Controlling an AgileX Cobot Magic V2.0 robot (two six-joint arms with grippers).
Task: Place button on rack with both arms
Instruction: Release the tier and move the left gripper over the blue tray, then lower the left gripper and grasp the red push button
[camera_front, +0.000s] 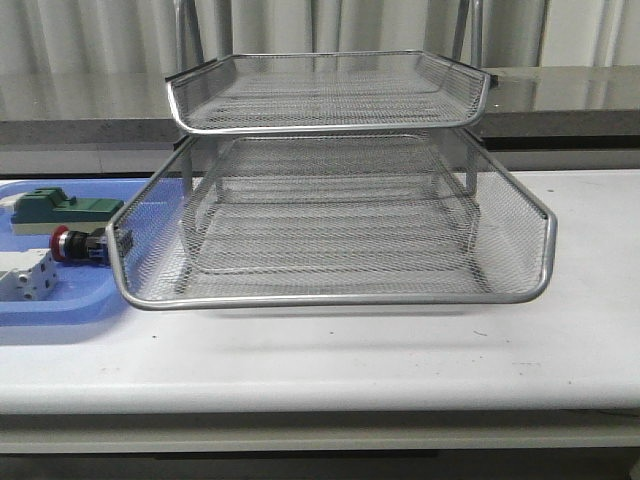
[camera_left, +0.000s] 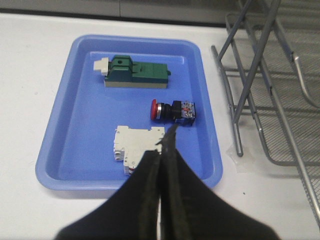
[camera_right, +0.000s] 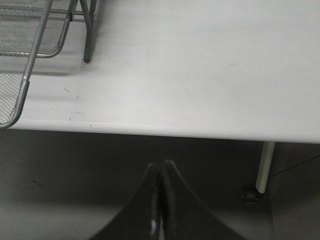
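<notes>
Red-headed button (camera_left: 172, 110) (black-bodied) on blue tray (camera_left: 65, 145); silver mesh rack (camera_front: 330, 240).

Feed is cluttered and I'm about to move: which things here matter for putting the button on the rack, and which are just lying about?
For the job:
- button, lying in the blue tray
- rack
- left pincer, shut, empty
- right pincer, shut, empty

Lying about:
- green block
- white block

The rack (camera_front: 335, 200) is standing on the tabletop (camera_front: 400, 350). Left of the rack, a tray (camera_front: 60, 305) is holding 3 things: the button (camera_front: 78, 244) nearest the rack, 1 block (camera_front: 62, 209) behind it, another (camera_front: 28, 275) before it.
</notes>
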